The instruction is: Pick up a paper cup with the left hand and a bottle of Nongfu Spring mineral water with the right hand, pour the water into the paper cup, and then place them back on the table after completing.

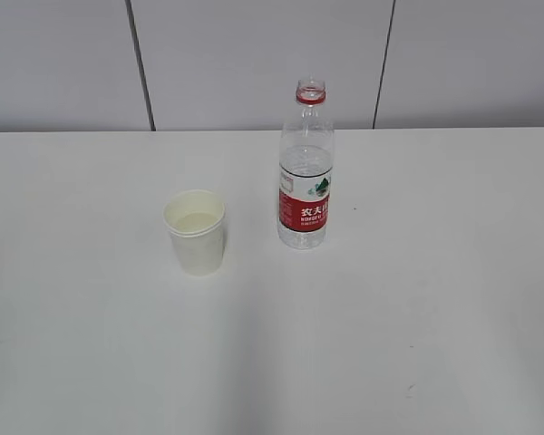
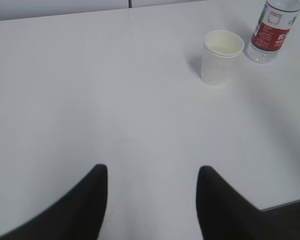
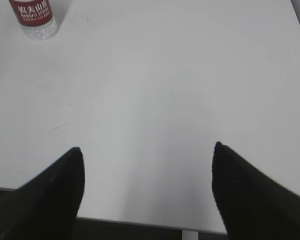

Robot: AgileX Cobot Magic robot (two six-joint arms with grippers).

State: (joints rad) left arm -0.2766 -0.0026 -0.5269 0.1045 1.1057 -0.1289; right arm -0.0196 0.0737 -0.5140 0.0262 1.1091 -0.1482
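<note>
While both arms hang back near the front edge of the table (image 1: 91,344), the cup (image 1: 196,232) and the bottle (image 1: 306,172) stand upright on it by themselves, with nothing touching them. Seen from across the room, the cup, which looks like two white paper cups nested together, sits just left of the bottle with a small gap between them, and there is a little pale liquid in its bottom. The bottle has no cap on; only the red ring shows at its neck. Its red and white label wraps the lower half, and the water (image 1: 305,165) inside comes up to around the top of that label.

From the left wrist camera, the left hand (image 2: 152,200) has its two black fingers spread wide with bare tabletop between them, holding nothing. The cup (image 2: 220,57) and the bottle (image 2: 271,31) sit well ahead of it, off to the upper right.

From the right wrist camera, the right hand (image 3: 147,187) is likewise spread wide and empty, hovering over the table's near edge. The bottle (image 3: 35,17) stands far ahead at the upper left corner, only its lower part showing.
</note>
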